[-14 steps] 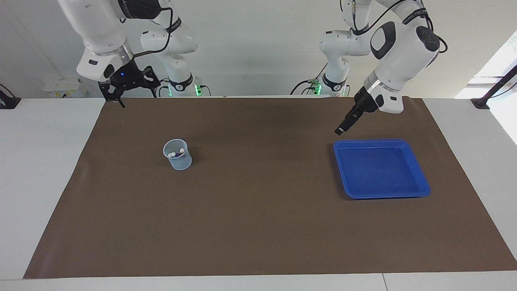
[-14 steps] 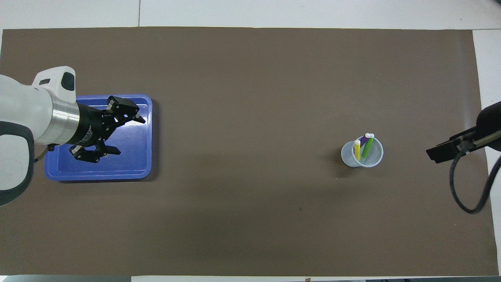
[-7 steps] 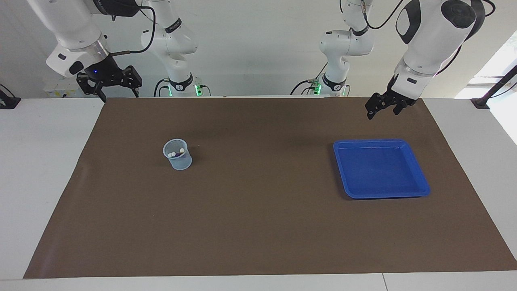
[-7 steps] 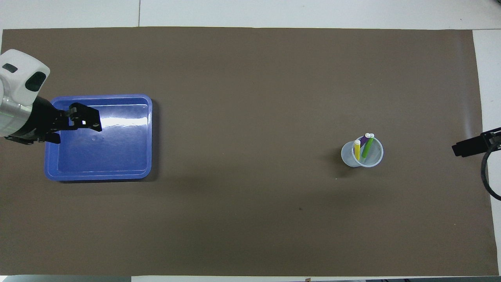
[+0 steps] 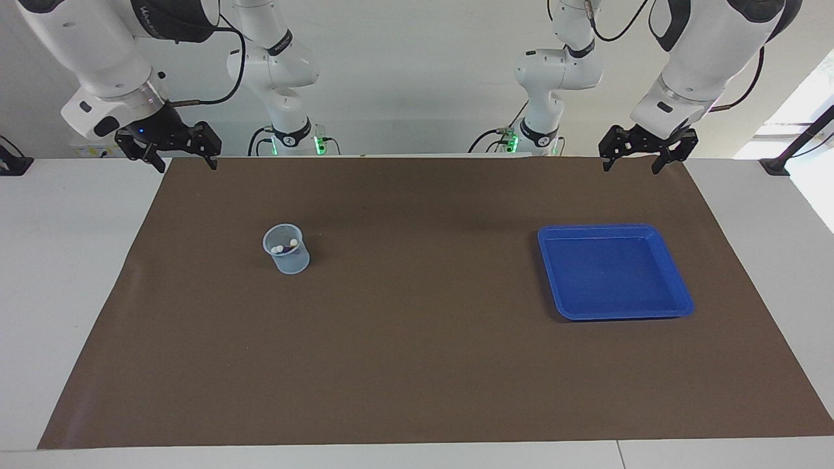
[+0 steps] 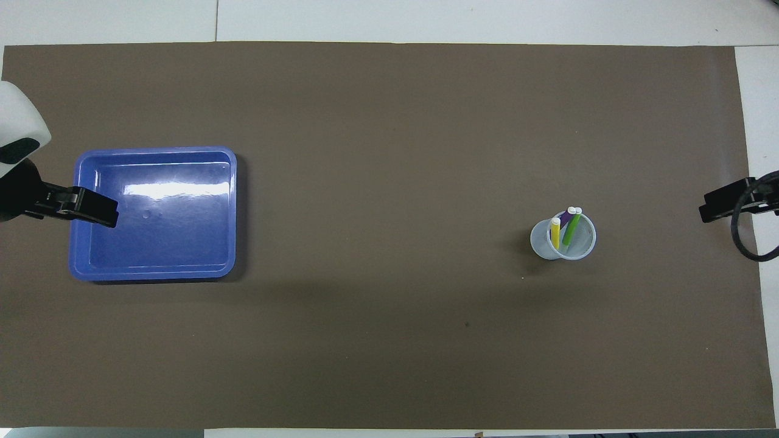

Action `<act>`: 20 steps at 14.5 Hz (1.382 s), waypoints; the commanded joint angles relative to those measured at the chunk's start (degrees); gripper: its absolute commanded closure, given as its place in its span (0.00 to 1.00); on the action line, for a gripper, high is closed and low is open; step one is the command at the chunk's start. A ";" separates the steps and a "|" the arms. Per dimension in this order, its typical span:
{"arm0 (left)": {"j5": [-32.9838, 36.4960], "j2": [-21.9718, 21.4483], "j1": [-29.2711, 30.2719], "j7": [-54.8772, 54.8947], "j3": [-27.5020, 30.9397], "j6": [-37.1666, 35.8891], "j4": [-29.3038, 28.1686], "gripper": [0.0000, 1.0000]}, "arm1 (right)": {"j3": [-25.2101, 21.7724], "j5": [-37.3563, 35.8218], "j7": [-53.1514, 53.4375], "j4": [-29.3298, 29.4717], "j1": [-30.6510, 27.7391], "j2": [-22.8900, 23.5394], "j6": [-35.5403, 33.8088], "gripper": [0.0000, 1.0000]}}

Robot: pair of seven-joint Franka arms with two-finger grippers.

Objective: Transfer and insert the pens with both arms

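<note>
Hanging in the air with its two fingers spread wide and nothing between them, the left gripper (image 5: 641,156) is over the blue tray on the brown mat (image 5: 417,365), at the left arm's end of the table; in the overhead view only one black fingertip shows (image 6: 91,210), covering the rim of the blue tray (image 6: 231,213) at the edge of the view. Held up likewise, the right gripper (image 5: 177,153) has its fingers wide apart and empty; it hangs over the mat toward the right arm's end; the overhead view shows just its tip (image 6: 724,204) and a loop of black cable (image 6: 739,237).

The tray lies flat on the mat toward the left arm's end, below the left gripper; its floor is bare and glossy. Well apart from it, toward the right arm's end, a pale translucent cup (image 6: 584,243) stands upright on the mat; all three pens are in it, caps up, leaning against the rim: the yellow pen (image 6: 555,234), the purple pen (image 6: 565,216) and the green pen (image 6: 571,229); the purple one is mostly hidden by the other two.
</note>
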 commanded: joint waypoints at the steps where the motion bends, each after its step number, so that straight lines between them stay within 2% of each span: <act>1: -1.44 -1.65 1.28 -0.12 -0.13 3.00 -2.68 0.00 | -1.89 -1.05 1.28 0.41 2.15 -0.67 -0.79 0.00; 7: -1.36 -1.21 0.23 -0.75 0.57 2.48 -2.33 0.00 | -1.28 -0.87 2.07 0.58 1.62 -0.41 -0.52 0.00; 10: -1.44 -1.03 -1.97 -0.75 3.29 1.78 -1.80 0.00 | 2.32 -0.25 2.16 0.41 -2.24 -0.23 -0.43 0.00; 20: -1.80 -1.39 -1.18 -1.01 3.39 2.04 -1.89 0.00 | 2.24 0.09 2.16 0.76 -2.25 -0.40 -0.61 0.00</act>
